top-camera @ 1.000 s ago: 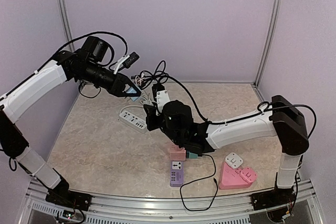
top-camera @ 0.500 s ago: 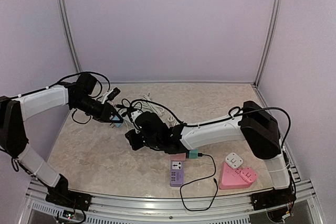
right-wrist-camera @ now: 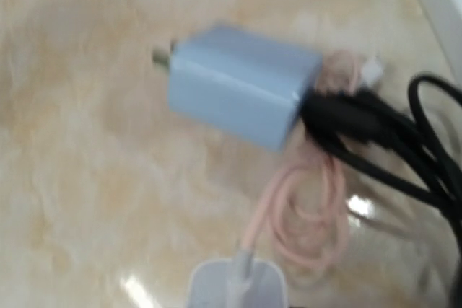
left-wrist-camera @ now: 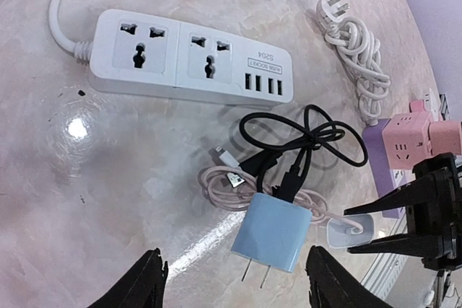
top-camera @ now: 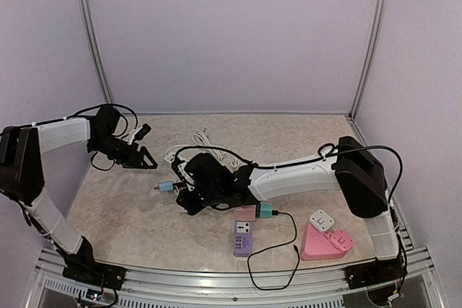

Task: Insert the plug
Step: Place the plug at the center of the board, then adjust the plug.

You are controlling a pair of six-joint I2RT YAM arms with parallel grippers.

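Grasp step: blue charger (left-wrist-camera: 271,232) lies beside the power strip (left-wrist-camera: 191,59) below the part-open left gripper (left-wrist-camera: 237,268), right gripper (left-wrist-camera: 349,230) seemingly pinching a pale plug (right-wrist-camera: 238,286); next, close and align prongs.

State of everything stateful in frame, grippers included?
left gripper: open, empty
right gripper: shut on white plug
blue charger: lying loose, prongs bare, unplugged
white power strip: sockets and USB ports empty
pink cube socket: teal plug seated in its side

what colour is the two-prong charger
The charger is light blue; left wrist view shows it best.
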